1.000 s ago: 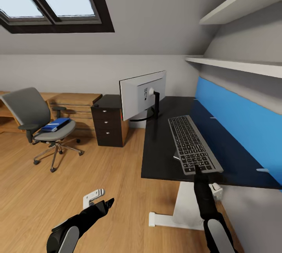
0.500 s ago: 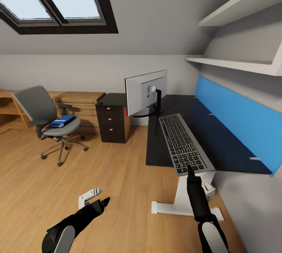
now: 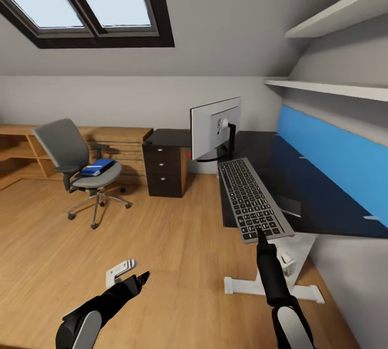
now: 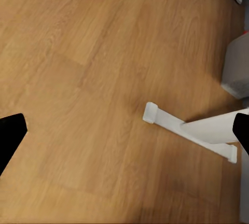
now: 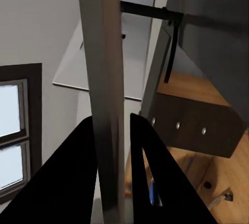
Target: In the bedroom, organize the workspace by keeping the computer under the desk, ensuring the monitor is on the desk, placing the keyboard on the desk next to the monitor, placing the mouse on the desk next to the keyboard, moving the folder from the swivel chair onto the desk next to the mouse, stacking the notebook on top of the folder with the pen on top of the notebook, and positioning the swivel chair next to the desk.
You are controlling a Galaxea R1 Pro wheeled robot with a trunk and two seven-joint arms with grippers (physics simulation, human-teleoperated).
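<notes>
The keyboard [image 3: 252,200] is gripped at its near end by the right gripper [image 3: 260,233], whose two black fingers [image 5: 78,172] are seen in the right wrist view closed on either side of the keyboard's thin edge [image 5: 106,105]. The keyboard is held over the front left edge of the desk [image 3: 302,187], with its far end near the round base of the monitor [image 3: 215,127], which stands on the desk's left end. Compared with half a second ago, the whole head view has shifted (the camera has moved), so the swivel chair [image 3: 81,168] and the dark drawer cabinet [image 3: 166,168] now appear further right. The blue folder [image 3: 98,167] lies on the chair seat, well apart from the desk. The left gripper [image 3: 141,278] is held low over the wooden floor [image 3: 172,262]; in the left wrist view its fingertips [image 4: 11,136] are spread wide apart with nothing between them, above a white desk foot [image 4: 189,136].
</notes>
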